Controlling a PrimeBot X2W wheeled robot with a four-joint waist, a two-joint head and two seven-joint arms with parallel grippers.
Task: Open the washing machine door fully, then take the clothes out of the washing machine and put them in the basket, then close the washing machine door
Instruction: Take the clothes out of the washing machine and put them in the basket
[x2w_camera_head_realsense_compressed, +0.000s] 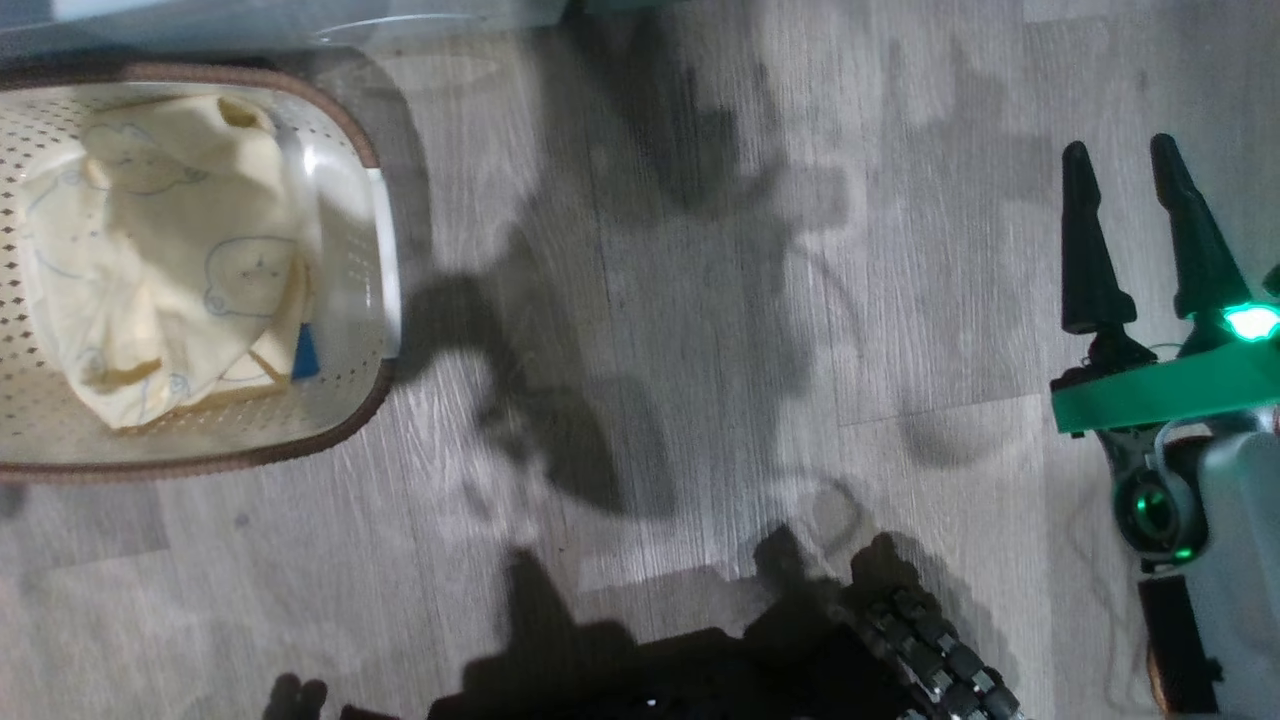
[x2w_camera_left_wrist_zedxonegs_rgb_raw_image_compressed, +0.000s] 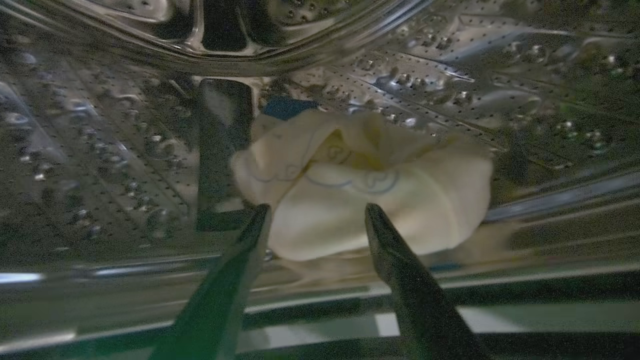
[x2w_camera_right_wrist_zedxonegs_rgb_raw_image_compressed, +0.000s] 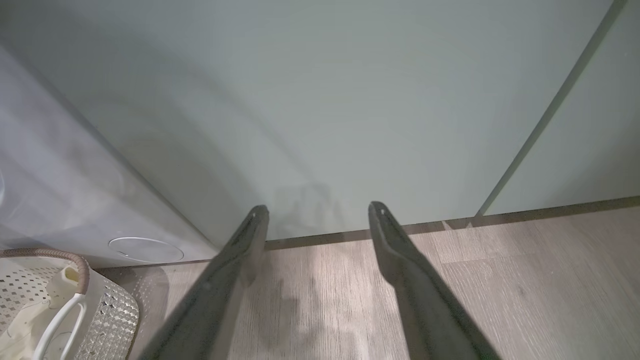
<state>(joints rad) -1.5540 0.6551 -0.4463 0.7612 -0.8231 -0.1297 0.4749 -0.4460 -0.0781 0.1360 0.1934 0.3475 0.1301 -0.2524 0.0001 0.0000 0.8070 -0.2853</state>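
Cream-yellow clothes (x2w_camera_head_realsense_compressed: 160, 260), faintly printed with blue cartoon outlines and showing one bright blue patch, lie crumpled in the brown-rimmed basket (x2w_camera_head_realsense_compressed: 352, 140) at nine o'clock of our head view. Our right end effector (x2w_camera_head_realsense_compressed: 1118, 147) stands with its fingers apart at three o'clock.

From the left wrist we see another garment (x2w_camera_left_wrist_zedxonegs_rgb_raw_image_compressed: 390, 200), soft and folded, inside the washing machine (x2w_camera_left_wrist_zedxonegs_rgb_raw_image_compressed: 500, 75) on its perforated steel drum. Our left end effector (x2w_camera_left_wrist_zedxonegs_rgb_raw_image_compressed: 317, 207) is spread wide at its near edge.

From the right wrist, the parted fingers point at a sage cabinet front (x2w_camera_right_wrist_zedxonegs_rgb_raw_image_compressed: 350, 100), with the basket at eight o'clock.
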